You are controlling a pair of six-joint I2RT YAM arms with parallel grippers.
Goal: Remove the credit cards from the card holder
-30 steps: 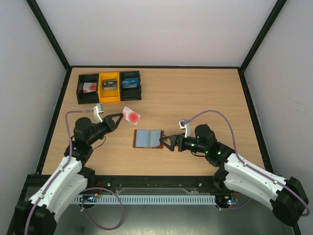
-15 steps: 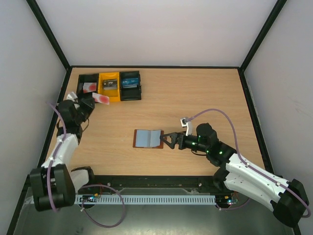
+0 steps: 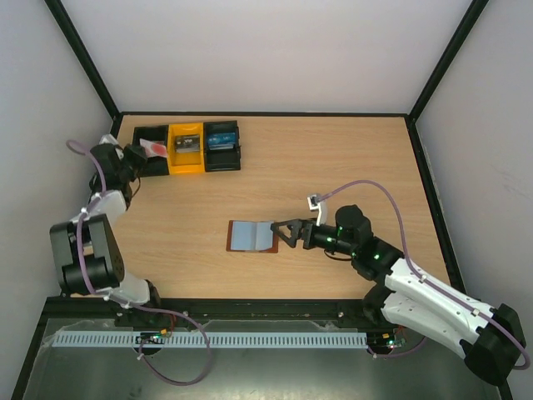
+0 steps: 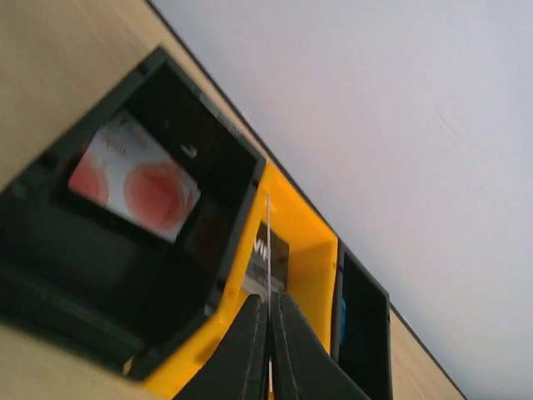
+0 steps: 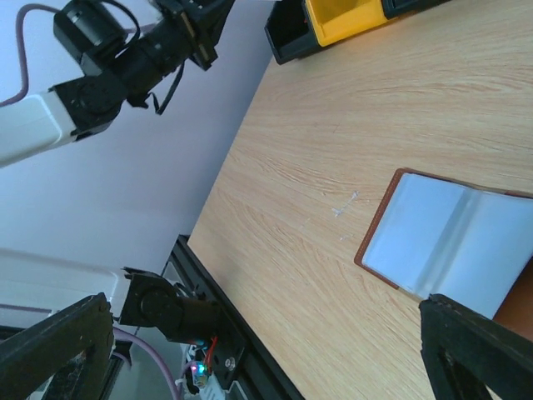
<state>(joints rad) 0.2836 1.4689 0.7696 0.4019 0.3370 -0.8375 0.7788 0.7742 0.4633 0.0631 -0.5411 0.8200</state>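
My left gripper (image 4: pixel 269 310) is pinched shut on a thin card (image 4: pixel 268 242), seen edge-on, close to the yellow bin (image 4: pixel 312 250). My right gripper (image 3: pixel 286 234) gapes wide just beside the open card holder (image 3: pixel 252 237) on the tabletop (image 3: pixel 350 158).

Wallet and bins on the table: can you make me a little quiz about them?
1. True or false: the wallet lies open on the table.
2. What colour is the middle bin? A red, B yellow, C green.
3. Which fingers stand wide open next to the wallet, left or right?
Key: 1 true; 2 B; 3 the right fingers.
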